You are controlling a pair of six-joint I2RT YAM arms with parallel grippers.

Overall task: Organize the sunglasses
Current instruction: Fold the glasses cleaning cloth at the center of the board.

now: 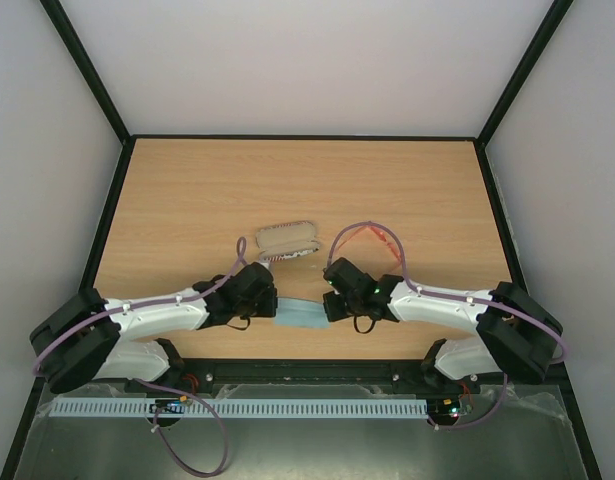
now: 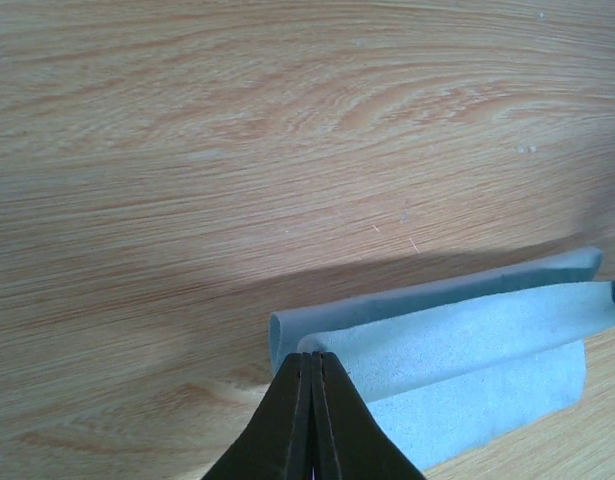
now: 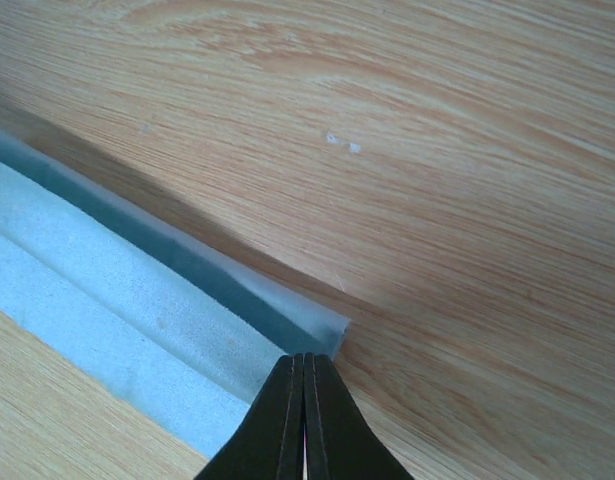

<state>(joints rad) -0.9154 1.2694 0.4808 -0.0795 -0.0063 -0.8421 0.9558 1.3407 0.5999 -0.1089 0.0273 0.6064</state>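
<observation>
The sunglasses (image 1: 373, 238), thin red-orange frames, lie on the table right of the flag-print case (image 1: 287, 241), apart from both grippers. The light blue cloth (image 1: 303, 313) lies near the front edge between the grippers. My left gripper (image 1: 270, 301) is shut on the cloth's left corner (image 2: 314, 357). My right gripper (image 1: 333, 301) is shut on its right corner (image 3: 305, 358). The held edge is lifted and curled over the rest of the cloth (image 2: 467, 350), which forms a fold (image 3: 137, 290). The sunglasses and case are out of both wrist views.
The case lies with its beige inside showing, just behind the cloth. Purple cables (image 1: 372, 228) loop over the right arm near the sunglasses. A black frame (image 1: 307, 366) runs along the table's front edge.
</observation>
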